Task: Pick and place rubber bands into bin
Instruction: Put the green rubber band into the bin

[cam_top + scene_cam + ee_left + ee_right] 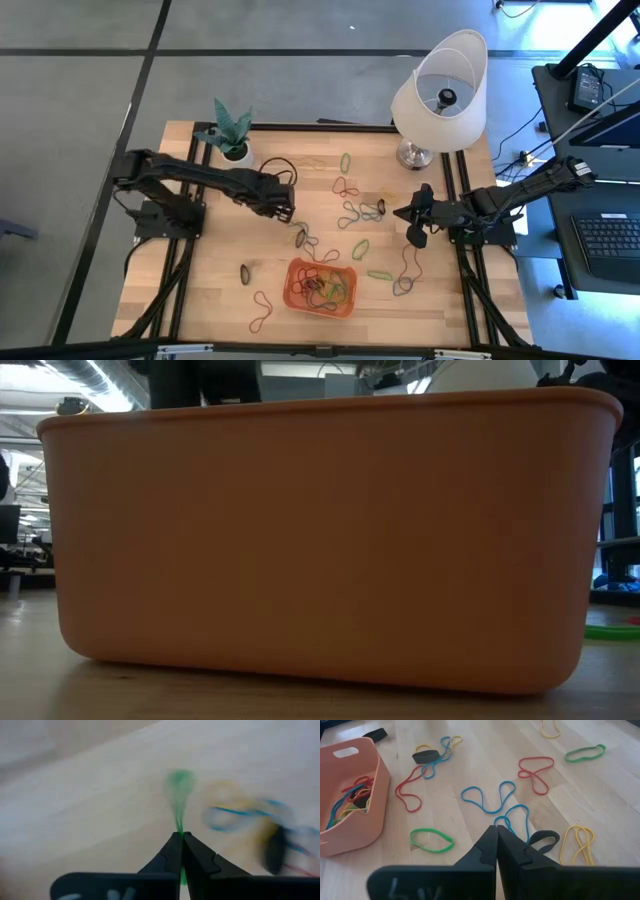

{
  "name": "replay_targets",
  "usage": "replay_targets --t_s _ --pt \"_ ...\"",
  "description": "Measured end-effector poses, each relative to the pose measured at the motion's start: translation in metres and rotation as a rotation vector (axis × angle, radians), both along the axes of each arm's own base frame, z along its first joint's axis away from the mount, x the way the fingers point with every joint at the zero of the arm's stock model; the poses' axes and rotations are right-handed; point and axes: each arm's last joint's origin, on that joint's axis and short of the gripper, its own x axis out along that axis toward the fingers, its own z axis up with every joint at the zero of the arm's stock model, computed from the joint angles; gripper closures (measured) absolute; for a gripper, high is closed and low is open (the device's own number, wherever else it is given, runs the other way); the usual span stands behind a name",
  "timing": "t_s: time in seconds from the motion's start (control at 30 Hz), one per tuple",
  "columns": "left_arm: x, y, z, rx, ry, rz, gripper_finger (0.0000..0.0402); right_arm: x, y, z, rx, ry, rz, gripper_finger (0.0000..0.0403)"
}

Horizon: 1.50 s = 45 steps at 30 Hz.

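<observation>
Transport step: your left gripper (180, 836), clenched on a green band (179, 790), needs carrying over the bin (296, 297); right gripper (496, 831) waits, pinched closed.

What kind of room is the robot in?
Probably a lab or workshop: a wooden worktable on a black metal frame, a grey floor marked with dark lines, and a dark desk with a black keyboard beside it.
</observation>
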Motion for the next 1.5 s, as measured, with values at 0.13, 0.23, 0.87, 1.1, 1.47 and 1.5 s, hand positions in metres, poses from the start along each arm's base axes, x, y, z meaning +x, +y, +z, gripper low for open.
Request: replay_targets --t_s 0.13,0.23,0.87,1.1,1.47,1.5 --pt "-0.002 -0.013 0.033 0.091 -0.102 -0.266 0.0398 0.0 0.0 0.0 0.0 -0.004 0.0 0.0395" --pt "0.002 -0.026 0.052 0.169 -0.188 -0.562 0.0398 0.0 0.0 0.0 0.0 -0.005 0.0 0.0395" --pt "0.093 -0.113 0.06 0.295 -0.084 -1.537 0.0398 0.001 0.0 0.001 0.051 -0.026 -0.033 0.0395" --pt "0.094 -0.113 0.063 0.305 -0.087 -1.536 0.0398 0.0 0.0 0.0 0.107 -0.032 -0.074 0.0395" --pt "0.088 -0.139 0.059 0.276 -0.097 -1.521 0.0398 -0.002 -0.001 -0.002 0.177 -0.016 -0.135 0.0396" --pt "0.088 -0.142 0.056 0.266 -0.091 -1.515 0.0398 -0.002 -0.001 -0.002 0.177 -0.016 -0.135 0.0396"
